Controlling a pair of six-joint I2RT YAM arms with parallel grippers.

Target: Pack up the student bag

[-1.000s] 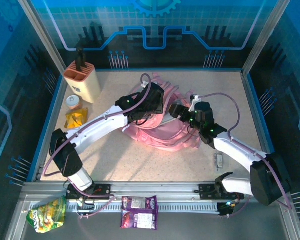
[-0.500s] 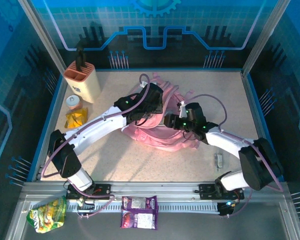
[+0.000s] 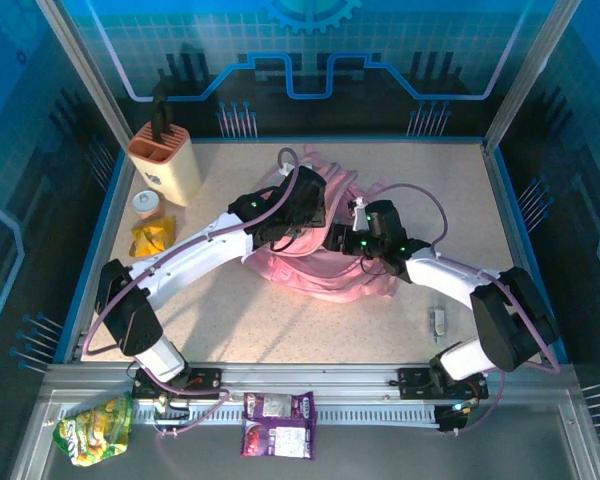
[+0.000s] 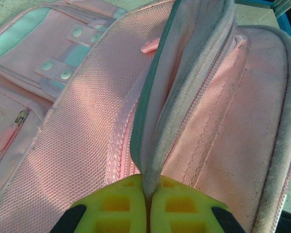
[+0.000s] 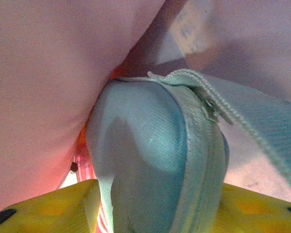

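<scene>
The student bag [image 3: 325, 282] lies slumped at the middle of the surface [image 3: 280, 335], a little toward the far side. It is soft, light woven fabric that folds and sags, so it is best held by a firmer zip-edged seam rather than a loose panel. The left end effector [image 4: 148, 196] is clamped tight on a zip-edged flap [image 4: 184, 87] that stands upright. The right end effector [image 5: 150, 208] stands partway open with a pale blue zipped fold [image 5: 150, 145] between its fingers; whether it truly pinches it I cannot tell. The bag's inside is hidden. At the far left a peach holder [image 3: 165, 165] carries one dark tool [image 3: 161, 115].
</scene>
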